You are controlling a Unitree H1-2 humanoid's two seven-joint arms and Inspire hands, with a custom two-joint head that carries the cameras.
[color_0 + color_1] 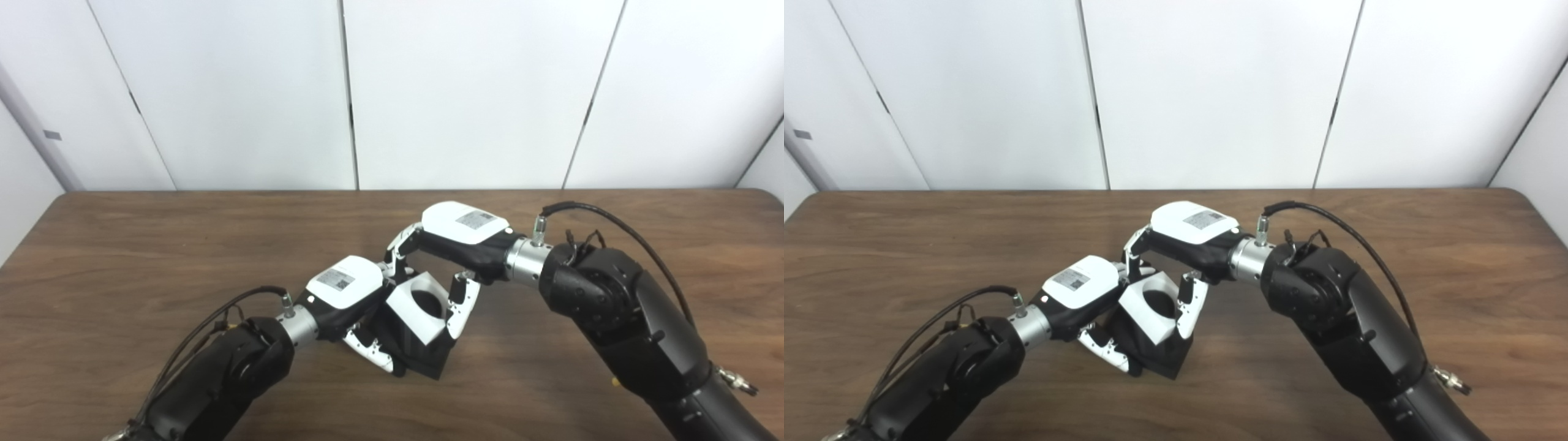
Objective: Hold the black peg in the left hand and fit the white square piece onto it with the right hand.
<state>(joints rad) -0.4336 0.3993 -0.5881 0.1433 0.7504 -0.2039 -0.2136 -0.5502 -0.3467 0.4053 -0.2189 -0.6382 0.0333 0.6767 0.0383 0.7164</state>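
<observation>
Table (122, 257): dark brown wood grain, filling the lower half of both views; white panelled wall (245, 92) behind it.

Left hand (346, 294): white-backed, arm entering from the lower left. Fingers curl down and around the black peg; white-tipped fingers (370, 352) show beneath the block's near side. Grasping the peg.

Peg (422, 355): black, blocky base, held just above or on the table near its centre — contact with the wood cannot be told. Its upper part is hidden by the white piece and by the left hand.

White piece (416, 309): square, with a round dark hole in its face. Tilted, its face turned up and toward the camera. It sits against the top of the peg, touching it; whether it is fully seated cannot be told.

Right hand (456, 239): white-backed, arm entering from the lower right, reaching in from above and to the right. One finger (459, 309) lies down the piece's right edge; others (398, 245) bend over its far upper corner. Closed on the white piece.

Both hands meet at the centre of the table, nearly touching each other above the piece.

Cables (612, 220): black, looping from each wrist back along the forearm.
</observation>
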